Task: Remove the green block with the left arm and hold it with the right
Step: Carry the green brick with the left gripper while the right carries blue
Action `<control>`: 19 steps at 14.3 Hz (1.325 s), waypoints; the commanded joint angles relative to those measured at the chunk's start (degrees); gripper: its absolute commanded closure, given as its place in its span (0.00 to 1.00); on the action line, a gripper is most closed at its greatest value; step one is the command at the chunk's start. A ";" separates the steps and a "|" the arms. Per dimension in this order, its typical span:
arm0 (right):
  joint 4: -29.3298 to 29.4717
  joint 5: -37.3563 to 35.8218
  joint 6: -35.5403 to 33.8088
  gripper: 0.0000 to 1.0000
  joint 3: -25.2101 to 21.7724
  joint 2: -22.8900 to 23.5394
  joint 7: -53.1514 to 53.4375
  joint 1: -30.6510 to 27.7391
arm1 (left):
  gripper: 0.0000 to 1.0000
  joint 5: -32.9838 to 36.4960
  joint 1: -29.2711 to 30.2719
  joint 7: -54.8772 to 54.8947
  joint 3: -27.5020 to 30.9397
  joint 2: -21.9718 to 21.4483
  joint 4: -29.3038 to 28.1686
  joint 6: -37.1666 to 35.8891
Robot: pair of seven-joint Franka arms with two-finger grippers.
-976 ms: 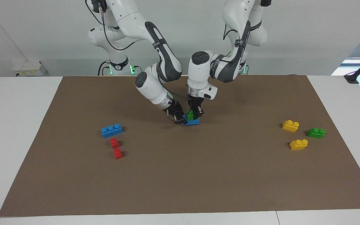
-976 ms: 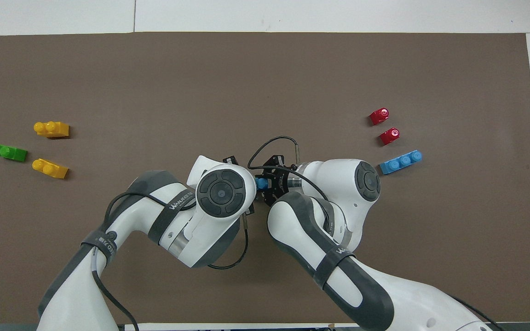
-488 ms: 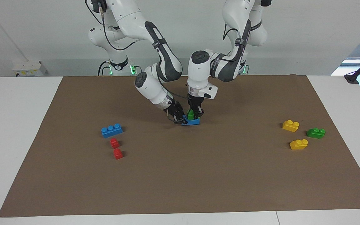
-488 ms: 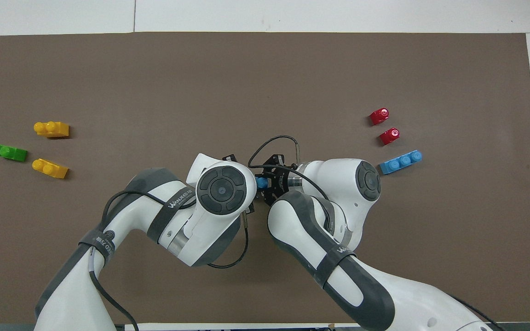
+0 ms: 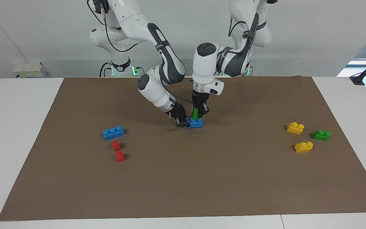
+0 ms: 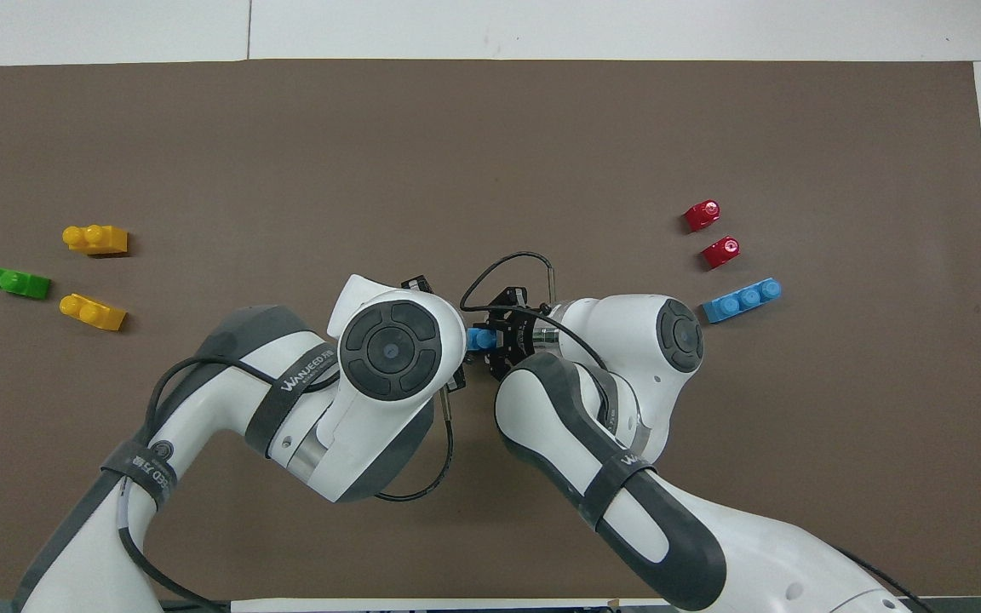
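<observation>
both grippers are clenched: the green block in the left gripper, just above the blue brick pinned by the right gripper; a clean upward pull is judged next.

you see a small bright-green plastic brick on a blue plastic brick, a second blue three-stud brick, two red single-stud bricks, two yellow two-stud bricks, a darker green brick, all on a plain brown mat.

The word "WANJEED" stands in white on the dark band around the left arm's forearm. A second dark band on the right arm carries similar lettering, too foreshortened to read surely.
</observation>
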 commanded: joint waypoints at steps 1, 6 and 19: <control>-0.04 1.81 1.29 1.00 0.12 0.14 -0.89 0.27 | 0.79 -0.33 0.93 2.00 -0.13 -2.51 -0.16 -3.63; 0.84 1.81 1.11 1.00 0.12 0.05 -0.28 0.00 | 0.79 -2.44 2.86 7.71 0.13 -5.49 -0.07 -8.38; 0.40 1.11 -8.28 1.00 -0.32 -7.67 0.60 -5.53 | 0.81 -4.28 17.18 39.32 0.14 -8.22 -1.48 -12.17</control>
